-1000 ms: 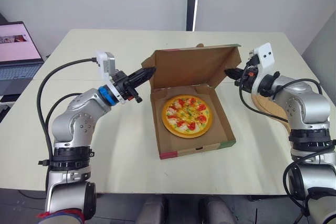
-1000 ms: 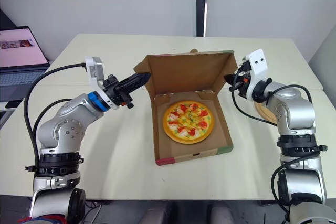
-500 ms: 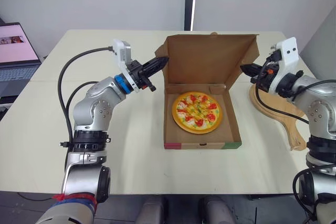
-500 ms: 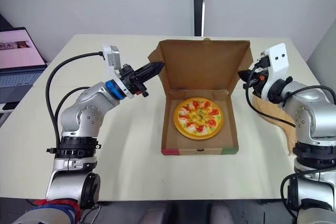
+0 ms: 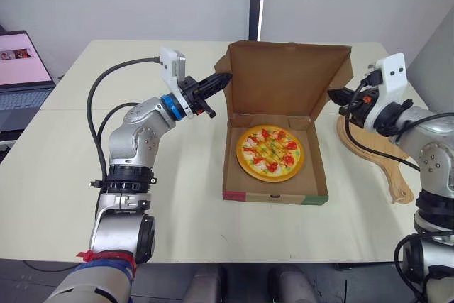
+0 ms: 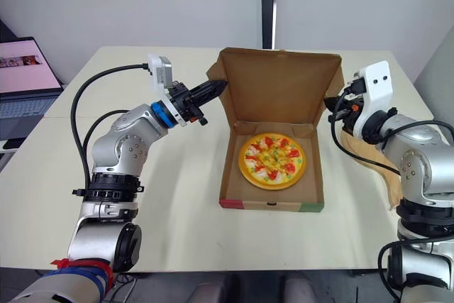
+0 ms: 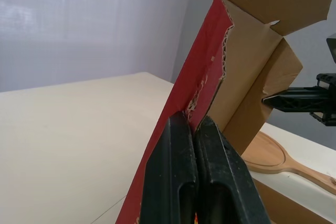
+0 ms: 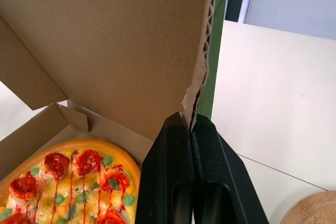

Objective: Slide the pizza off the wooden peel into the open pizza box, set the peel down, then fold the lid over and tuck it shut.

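Pizza, one in number, lies flat in the tray of the single open pizza box at the centre of the table, with the lid standing nearly upright along the far side. The left gripper has its two fingers closed on the lid's left edge, and the right gripper has its two fingers closed on the lid's right edge. One wooden peel lies on the table just right of the box, and one laptop stands at the far left.
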Controlling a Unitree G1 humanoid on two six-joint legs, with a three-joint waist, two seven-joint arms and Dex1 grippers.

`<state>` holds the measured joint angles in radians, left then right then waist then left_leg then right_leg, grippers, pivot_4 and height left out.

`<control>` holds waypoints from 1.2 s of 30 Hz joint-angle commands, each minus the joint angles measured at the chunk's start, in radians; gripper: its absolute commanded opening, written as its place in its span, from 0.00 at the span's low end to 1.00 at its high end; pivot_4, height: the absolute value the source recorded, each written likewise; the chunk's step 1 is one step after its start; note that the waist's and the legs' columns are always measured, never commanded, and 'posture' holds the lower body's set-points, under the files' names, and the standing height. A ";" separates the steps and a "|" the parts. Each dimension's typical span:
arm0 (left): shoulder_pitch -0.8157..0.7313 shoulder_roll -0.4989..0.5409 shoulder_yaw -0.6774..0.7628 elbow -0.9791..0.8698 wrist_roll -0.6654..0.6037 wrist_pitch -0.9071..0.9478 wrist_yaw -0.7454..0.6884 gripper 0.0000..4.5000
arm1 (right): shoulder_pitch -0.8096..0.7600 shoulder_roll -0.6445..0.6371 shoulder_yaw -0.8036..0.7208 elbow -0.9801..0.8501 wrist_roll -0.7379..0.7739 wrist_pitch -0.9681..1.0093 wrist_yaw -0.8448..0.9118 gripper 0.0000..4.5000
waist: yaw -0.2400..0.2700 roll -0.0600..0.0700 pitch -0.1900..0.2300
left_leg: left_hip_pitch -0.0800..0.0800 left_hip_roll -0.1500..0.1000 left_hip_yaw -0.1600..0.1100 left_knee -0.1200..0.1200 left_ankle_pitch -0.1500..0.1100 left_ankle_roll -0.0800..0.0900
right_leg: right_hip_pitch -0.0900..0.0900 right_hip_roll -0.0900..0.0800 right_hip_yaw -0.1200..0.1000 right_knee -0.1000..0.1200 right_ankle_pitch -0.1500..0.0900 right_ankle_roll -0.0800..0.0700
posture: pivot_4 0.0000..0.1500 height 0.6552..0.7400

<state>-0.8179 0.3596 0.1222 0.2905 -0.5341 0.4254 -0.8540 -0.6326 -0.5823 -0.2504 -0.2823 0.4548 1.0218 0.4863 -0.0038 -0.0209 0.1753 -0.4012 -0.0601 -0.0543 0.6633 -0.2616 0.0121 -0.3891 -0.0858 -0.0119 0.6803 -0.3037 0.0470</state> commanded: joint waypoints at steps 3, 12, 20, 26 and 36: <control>0.054 -0.009 -0.014 -0.180 0.029 -0.008 0.079 0.00 | -0.008 0.033 0.014 -0.075 0.042 -0.005 -0.014 0.01 | -0.002 0.000 0.000 | 0.000 0.000 0.000 0.000 0.000 0.000 | 0.000 0.000 0.000 0.000 0.000 0.000 | 1.00 0.86; 0.181 -0.038 -0.014 -0.443 0.044 0.057 0.276 0.00 | -0.026 0.081 -0.009 -0.132 0.078 0.067 -0.072 0.01 | -0.001 0.000 0.000 | 0.000 0.000 0.000 0.000 0.000 0.000 | 0.000 0.000 0.001 0.000 0.000 0.000 | 1.00 0.86; 0.255 -0.047 -0.005 -0.555 -0.004 0.136 0.338 0.00 | 0.022 0.104 -0.014 -0.216 0.119 0.128 -0.115 0.01 | 0.000 0.000 0.000 | 0.000 0.000 0.000 -0.001 0.000 0.000 | 0.000 0.000 0.001 0.000 0.000 0.000 | 1.00 0.86; 0.289 -0.049 -0.008 -0.586 0.009 0.113 0.339 0.00 | 0.054 0.110 -0.010 -0.225 0.109 0.107 -0.124 0.01 | 0.001 0.000 0.000 | 0.000 0.000 0.000 0.000 0.000 0.000 | 0.000 0.000 0.001 0.000 0.000 0.000 | 1.00 0.86; 0.405 -0.032 0.018 -0.647 -0.006 0.026 0.296 0.14 | 0.049 0.108 0.002 -0.194 0.103 0.072 -0.123 0.00 | 0.000 0.000 0.000 | 0.001 0.000 0.000 0.000 0.000 0.000 | 0.000 0.001 0.001 0.000 0.000 0.000 | 1.00 0.86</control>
<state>-0.4053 0.3203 0.1441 -0.2975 -0.5195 0.4855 -0.5381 -0.5683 -0.4734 -0.2504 -0.4550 0.5315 1.1216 0.3479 -0.0039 -0.0207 0.1751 -0.4007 -0.0600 -0.0540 0.6629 -0.2616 0.0122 -0.3888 -0.0852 -0.0108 0.6802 -0.3037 0.0469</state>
